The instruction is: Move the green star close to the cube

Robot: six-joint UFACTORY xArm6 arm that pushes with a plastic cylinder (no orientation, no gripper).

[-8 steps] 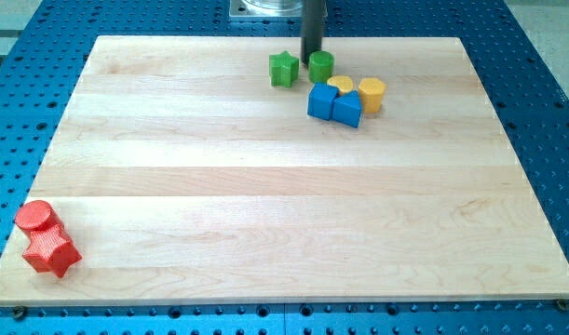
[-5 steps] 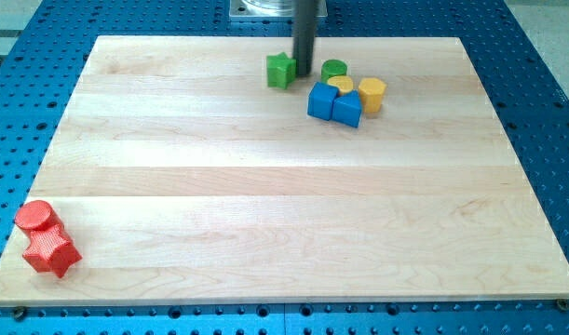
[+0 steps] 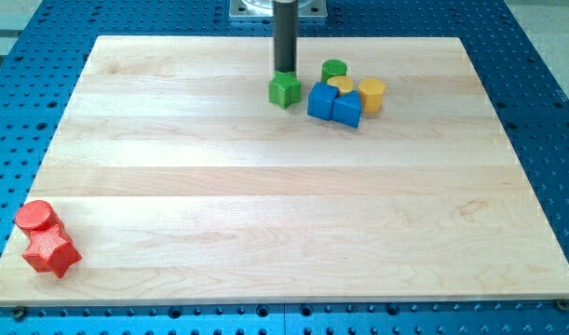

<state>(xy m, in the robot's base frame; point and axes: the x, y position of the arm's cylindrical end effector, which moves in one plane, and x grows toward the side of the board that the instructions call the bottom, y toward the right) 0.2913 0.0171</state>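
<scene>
The green star lies near the view's top centre of the wooden board. My tip stands right at its upper edge, touching it. Just to the star's right are two blue blocks side by side, the cube nearest the star and a triangular one beyond it. A small gap separates the star from the nearest blue block.
A green cylinder and two yellow blocks, one half hidden and one hexagonal, sit behind the blue blocks. A red cylinder and a red star lie at the board's bottom left corner.
My tip moved left from the green cylinder, passed between cylinder and star, and now stands above the star. The star has shifted down and slightly right; the cylinder was nudged right.
</scene>
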